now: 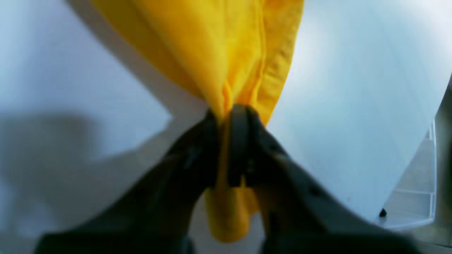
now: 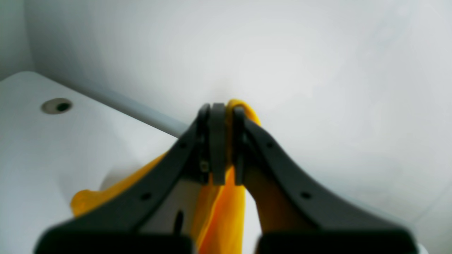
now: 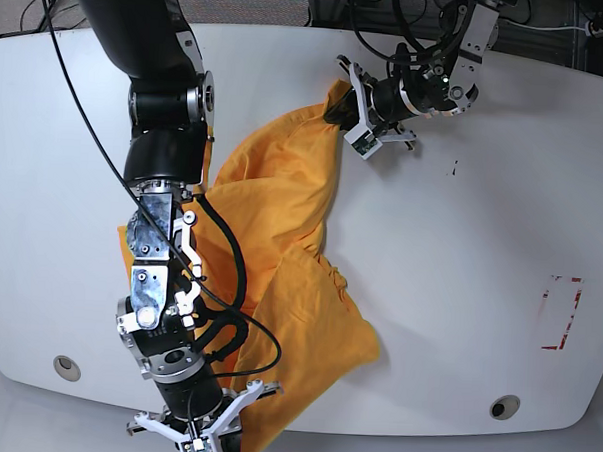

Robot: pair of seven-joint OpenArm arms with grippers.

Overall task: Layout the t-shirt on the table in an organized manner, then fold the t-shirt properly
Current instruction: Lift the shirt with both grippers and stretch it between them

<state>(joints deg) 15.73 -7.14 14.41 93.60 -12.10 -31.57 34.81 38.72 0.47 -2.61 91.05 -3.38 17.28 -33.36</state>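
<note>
White glossy bench (image 3: 461, 243). Left fingers (image 1: 229, 116) clamped on a bunched t-shirt (image 3: 281, 225) edge; right fingers (image 2: 222, 113) pinch another fold. Cloth sags rumpled between them. Risk: thick bunch slips when stretched, or pull is uneven.

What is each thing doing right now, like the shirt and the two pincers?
t-shirt: crumpled, unfolded, stretched between both pincers, partly on the table.
left pincer: shut on a bunched bit of the t-shirt.
right pincer: shut on another edge of the t-shirt.
table: white, with the t-shirt lying across it.
</note>
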